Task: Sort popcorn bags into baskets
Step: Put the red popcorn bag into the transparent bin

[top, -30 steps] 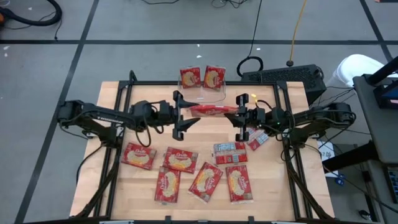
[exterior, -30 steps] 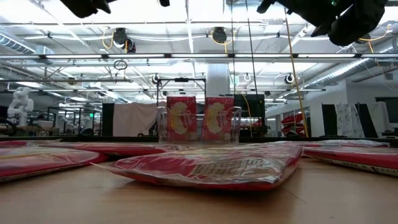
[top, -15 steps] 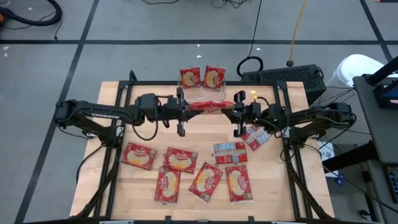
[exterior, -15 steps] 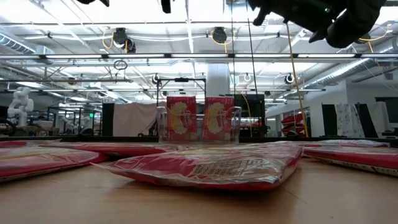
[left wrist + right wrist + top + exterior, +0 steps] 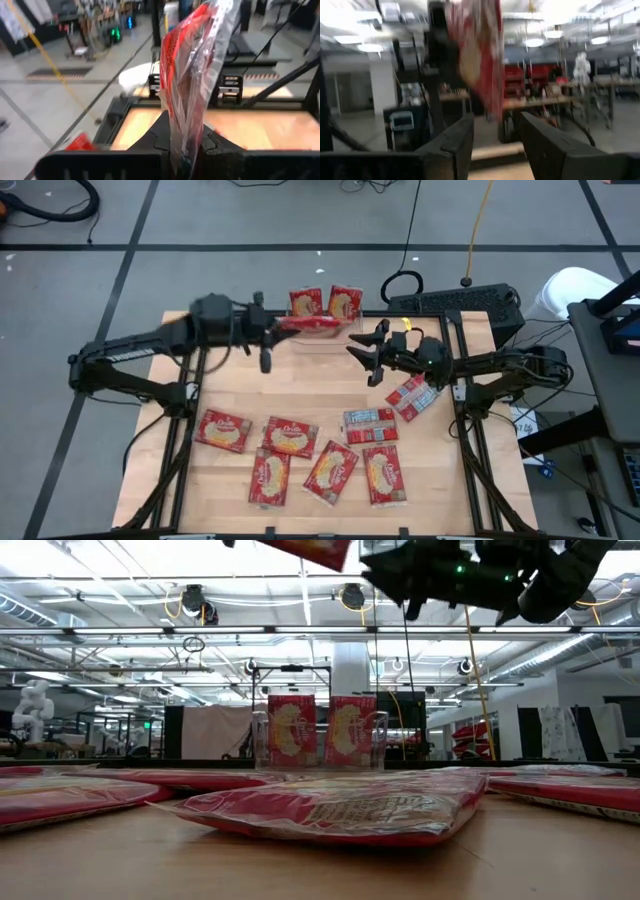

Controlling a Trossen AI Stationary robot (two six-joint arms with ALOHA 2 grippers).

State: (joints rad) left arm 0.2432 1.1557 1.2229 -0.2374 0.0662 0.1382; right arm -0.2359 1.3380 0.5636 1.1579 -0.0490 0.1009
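From overhead, the left gripper [image 5: 268, 330] is clamped on one end of a flat red popcorn bag [image 5: 310, 325], which hangs in the air at the front rim of the small clear plastic basket [image 5: 325, 332] at the far edge of the wooden desk [image 5: 320, 380]. The bag's long axis runs sideways, straight out from the gripper toward the right arm.

The left wrist view adds what overhead can't: the bag [image 5: 192, 75] stands edge-on between the dark fingers, crinkly clear wrap catching the light.

The right gripper [image 5: 368, 355] has its fingers spread apart with nothing in them; its wrist view shows the bag [image 5: 477, 50] hanging beyond them.

The low view shows two red packets [image 5: 320, 728] upright in the basket, pictures facing the camera.

No lettering is readable anywhere.
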